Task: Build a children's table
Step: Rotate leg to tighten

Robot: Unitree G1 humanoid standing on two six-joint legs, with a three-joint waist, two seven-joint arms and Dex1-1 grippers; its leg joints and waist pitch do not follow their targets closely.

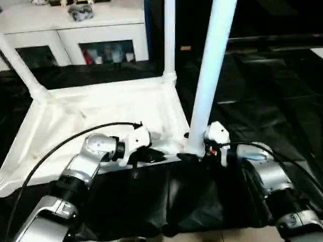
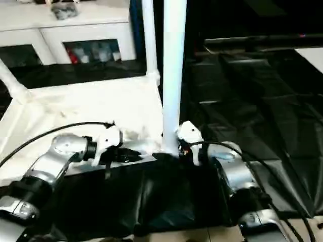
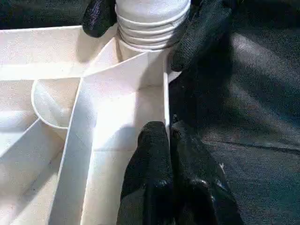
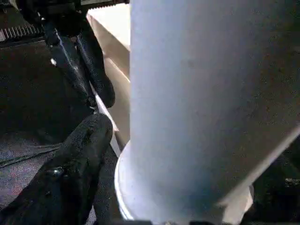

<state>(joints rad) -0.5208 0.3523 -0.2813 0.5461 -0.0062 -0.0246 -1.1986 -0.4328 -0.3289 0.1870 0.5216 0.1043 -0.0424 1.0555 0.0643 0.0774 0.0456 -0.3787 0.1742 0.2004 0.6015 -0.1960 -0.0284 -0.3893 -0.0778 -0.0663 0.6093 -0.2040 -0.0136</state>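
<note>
- Tabletop (image 1: 101, 108) lies underside up on black sheet (image 1: 262, 85); legs stand in 3 corners.
- Near-right leg (image 1: 209, 75) upright in its socket.
- Left gripper (image 3: 169, 136): jaws shut on tabletop's near rim.
- Right gripper (image 1: 194, 157): jaws wide, either side of that leg's base.

No readable text, label, brand, number or sign appears anywhere in these views.
</note>
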